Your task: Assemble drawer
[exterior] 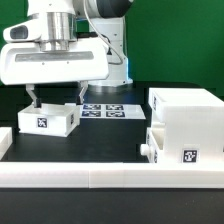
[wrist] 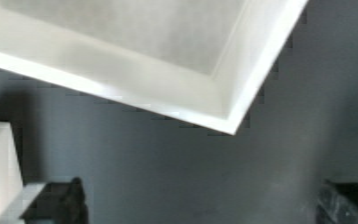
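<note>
Gripper [exterior: 56, 97] in front of tray [exterior: 48, 121], housing [exterior: 190, 112] apart, rail [exterior: 70, 175] nearby

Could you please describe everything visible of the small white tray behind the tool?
The small white plastic open-top tray is boxy, with a black-and-white square tag on its facing side. It sits upright on the black table at the exterior view's left, near the thin flat white marker board. The open two-finger tool hangs just in front of it; whether they touch is unclear.

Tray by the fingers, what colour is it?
The tray is white, with a black-and-white tag. Best in exterior view.
</note>
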Motion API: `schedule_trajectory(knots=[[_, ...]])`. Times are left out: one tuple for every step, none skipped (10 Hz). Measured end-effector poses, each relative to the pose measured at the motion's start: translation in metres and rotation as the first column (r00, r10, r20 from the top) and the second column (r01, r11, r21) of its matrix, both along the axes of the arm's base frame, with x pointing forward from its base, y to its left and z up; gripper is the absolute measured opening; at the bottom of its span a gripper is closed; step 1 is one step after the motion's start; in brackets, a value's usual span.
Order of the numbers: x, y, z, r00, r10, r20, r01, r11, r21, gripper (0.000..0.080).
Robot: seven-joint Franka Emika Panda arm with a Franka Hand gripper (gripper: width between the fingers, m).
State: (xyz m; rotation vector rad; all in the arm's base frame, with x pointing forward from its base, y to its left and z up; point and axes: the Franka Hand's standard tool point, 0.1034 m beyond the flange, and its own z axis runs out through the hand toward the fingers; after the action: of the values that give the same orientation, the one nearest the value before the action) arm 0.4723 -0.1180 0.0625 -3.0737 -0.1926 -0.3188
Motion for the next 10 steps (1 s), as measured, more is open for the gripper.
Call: schedule_trajectory(knots=[[0.000,0.002,0.000,0.999,-0.032,0.000,0.032,0.999,0.006,0.0649],[-0.001,0.007,0.001,0.997,-0.075,0.000,0.075,0.997,0.010,0.0649],[-0.008,0.009,0.002,0.992,-0.123,-0.006,0.123,0.992,0.011,0.0649],[-0.013,0.020,0.002,0.984,-0.176,-0.014,0.177,0.984,0.014,0.0649],[-0.017,0.027,-0.003,0.981,-0.193,-0.027,0.193,0.981,0.011,0.0649],[-0.025,0.023,-0.010,0.979,-0.200,-0.038,0.200,0.980,0.004,0.0649],[-0.032,0.019,-0.017,0.976,-0.215,-0.021,0.215,0.977,-0.004,0.0649],[-0.033,0.020,-0.019,0.977,-0.211,-0.030,0.211,0.977,-0.002,0.0649],[-0.033,0.020,-0.018,0.977,-0.211,-0.029,0.211,0.978,-0.002,0.0649],[-0.033,0.021,-0.019,0.977,-0.211,-0.030,0.211,0.978,-0.002,0.0649]])
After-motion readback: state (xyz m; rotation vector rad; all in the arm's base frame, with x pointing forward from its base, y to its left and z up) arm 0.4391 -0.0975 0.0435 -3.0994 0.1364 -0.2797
